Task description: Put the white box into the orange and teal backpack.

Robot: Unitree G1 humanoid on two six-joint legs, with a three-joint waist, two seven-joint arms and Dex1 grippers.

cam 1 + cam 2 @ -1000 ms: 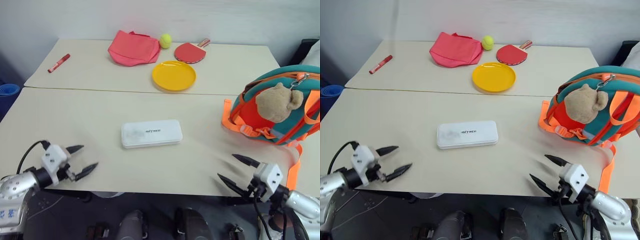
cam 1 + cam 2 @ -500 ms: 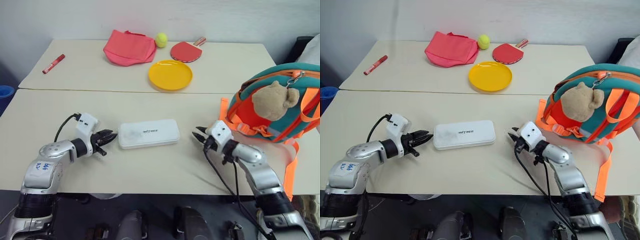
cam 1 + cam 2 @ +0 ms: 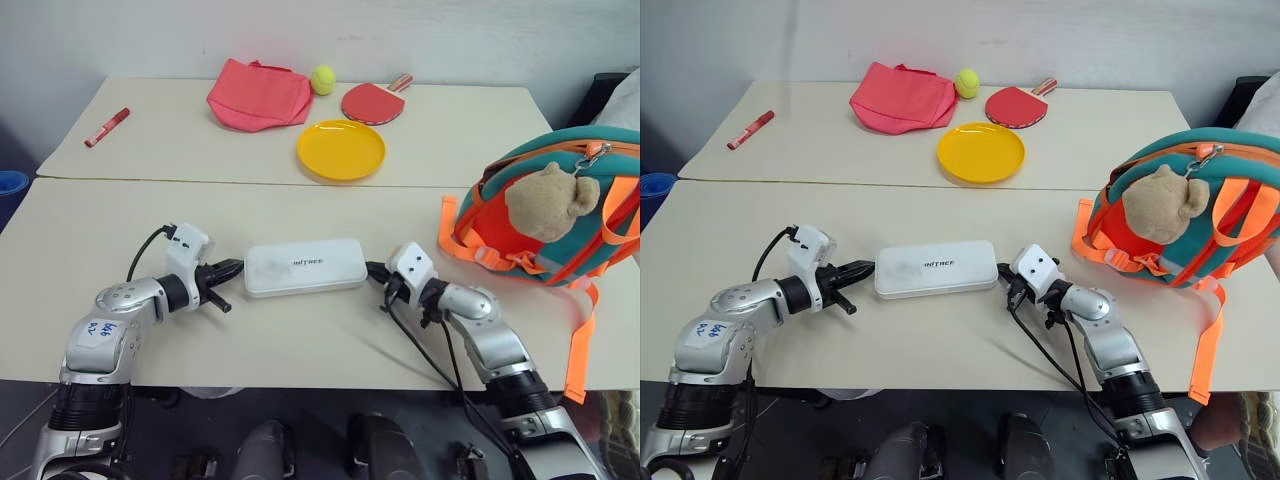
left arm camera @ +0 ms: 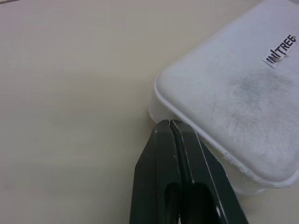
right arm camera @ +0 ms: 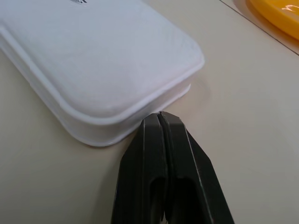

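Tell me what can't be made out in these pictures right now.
- Orange and teal backpack: cut off by the head views' right edge; whether its zipper is open is unclear.
- White box: contents hidden by its lid.
- Left gripper and right gripper: contact with the box ends uncertain.

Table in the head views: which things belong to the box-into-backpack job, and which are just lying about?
Part of the job:
- white box, lying flat mid-table
- orange and teal backpack, at the robot's right
- left gripper and right gripper, both shut, one at each end of the box

Lying about:
- pink-red bag
- tennis ball
- red paddle
- yellow plate
- red marker
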